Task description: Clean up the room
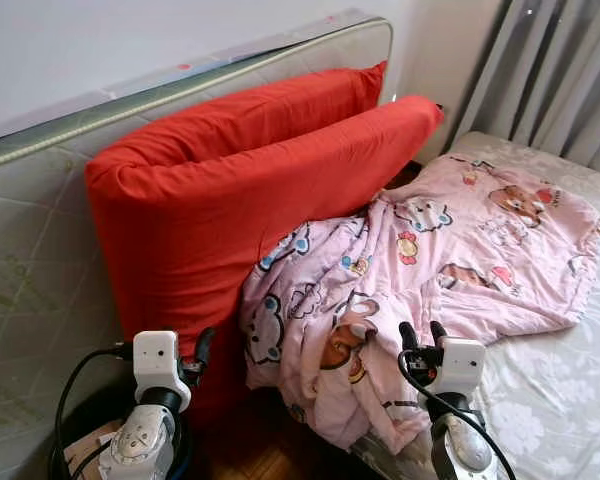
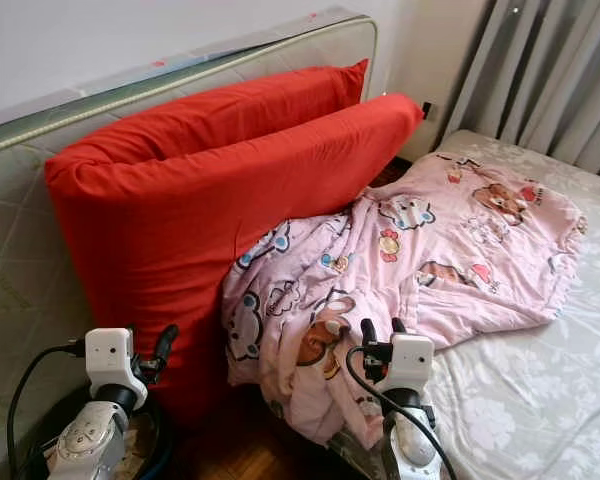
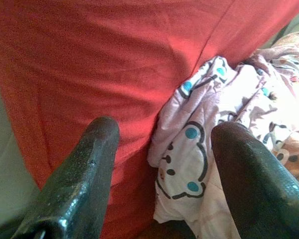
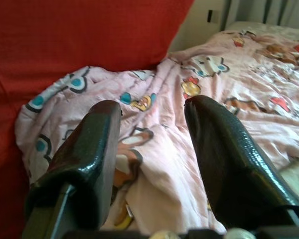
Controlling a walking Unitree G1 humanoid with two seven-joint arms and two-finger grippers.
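Blanket (image 1: 430, 260) spills off bed (image 1: 560, 390) (its lower edge hidden).

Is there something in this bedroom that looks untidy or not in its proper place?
Yes. The pink blanket lies crumpled at the bed's edge, one end hanging off toward the floor. The red cushion stands on its side against the upright grey mattress, pressed against the blanket. Both claws, left and right, are open and empty.

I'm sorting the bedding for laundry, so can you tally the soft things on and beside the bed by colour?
Red: 1, the big red cushion leaning on the upright grey mattress
Pink: 1, the cartoon-print pink blanket bunched on the bed
Grey: 2, the upright mattress and the floral grey bedsheet
Total: 4
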